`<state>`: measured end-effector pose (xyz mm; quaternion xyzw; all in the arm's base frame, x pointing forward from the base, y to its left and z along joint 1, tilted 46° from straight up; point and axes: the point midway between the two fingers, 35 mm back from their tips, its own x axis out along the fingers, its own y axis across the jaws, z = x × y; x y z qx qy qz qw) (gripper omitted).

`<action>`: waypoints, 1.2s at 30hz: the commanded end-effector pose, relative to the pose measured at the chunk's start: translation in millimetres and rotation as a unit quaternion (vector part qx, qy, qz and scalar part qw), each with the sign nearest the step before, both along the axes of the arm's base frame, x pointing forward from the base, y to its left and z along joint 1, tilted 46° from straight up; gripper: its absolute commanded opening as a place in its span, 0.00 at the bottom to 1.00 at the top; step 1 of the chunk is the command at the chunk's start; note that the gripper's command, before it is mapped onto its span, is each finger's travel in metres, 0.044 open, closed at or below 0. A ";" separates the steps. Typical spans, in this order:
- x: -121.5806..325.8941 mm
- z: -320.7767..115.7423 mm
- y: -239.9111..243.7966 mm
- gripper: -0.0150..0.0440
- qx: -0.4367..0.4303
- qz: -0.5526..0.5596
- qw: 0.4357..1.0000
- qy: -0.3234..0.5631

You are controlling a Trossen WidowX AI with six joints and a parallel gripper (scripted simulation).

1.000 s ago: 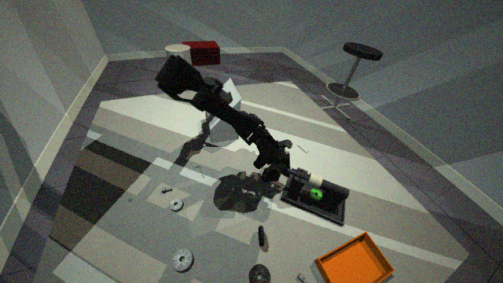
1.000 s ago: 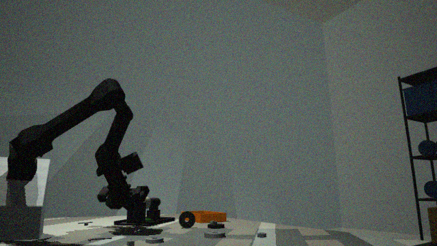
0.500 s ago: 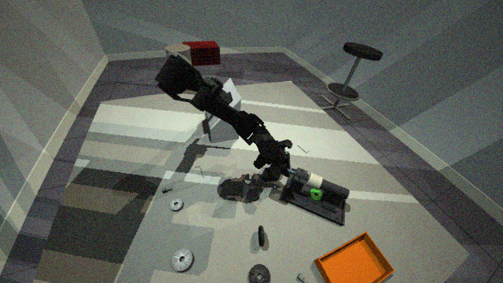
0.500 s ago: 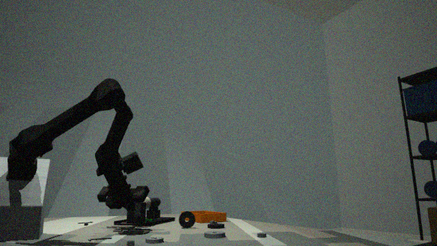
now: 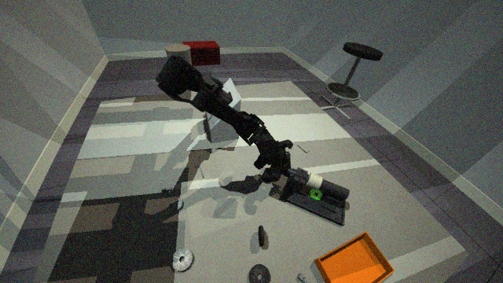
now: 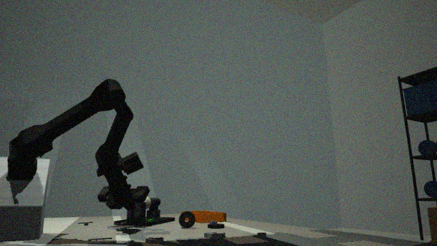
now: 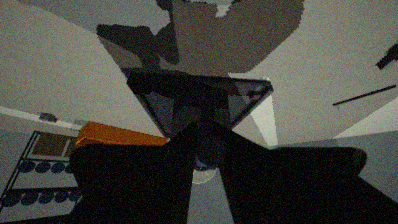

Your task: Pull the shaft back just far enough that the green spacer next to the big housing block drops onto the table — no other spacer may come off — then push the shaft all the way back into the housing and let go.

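My gripper (image 5: 286, 173) (image 7: 204, 127) is shut on the shaft's near end; the fingertips are dark and partly hidden. The shaft line runs through a dark near block (image 5: 301, 175), then a cream spacer (image 5: 314, 180) (image 6: 147, 202) (image 7: 204, 176), to a thick dark cylinder (image 5: 335, 189) (image 6: 155, 203) at the far end. The cream spacer is up on the shaft line, against the cylinder. The green spacer (image 5: 320, 194) (image 6: 149, 220) lies low on the dark base tray (image 5: 330, 211), below the shaft line. Any gap inside the housing is hidden.
An orange bin (image 5: 354, 261) (image 6: 208, 216) (image 7: 120, 134) stands to the right of the base tray. A black disc (image 5: 261, 236) (image 6: 186, 219) stands on edge. A grey ring (image 5: 259, 270) and a pale ring (image 5: 189, 259) lie nearer the front. Thin rods lie beside the fixture.
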<state>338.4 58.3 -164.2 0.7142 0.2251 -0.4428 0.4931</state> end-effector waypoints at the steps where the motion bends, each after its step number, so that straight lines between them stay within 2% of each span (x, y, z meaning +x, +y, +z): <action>1: 0.5 -0.6 0.8 0.25 0.003 0.001 1.000 -0.001; 36: -1.4 1.1 -1.0 0.25 0.003 0.001 1.000 -0.001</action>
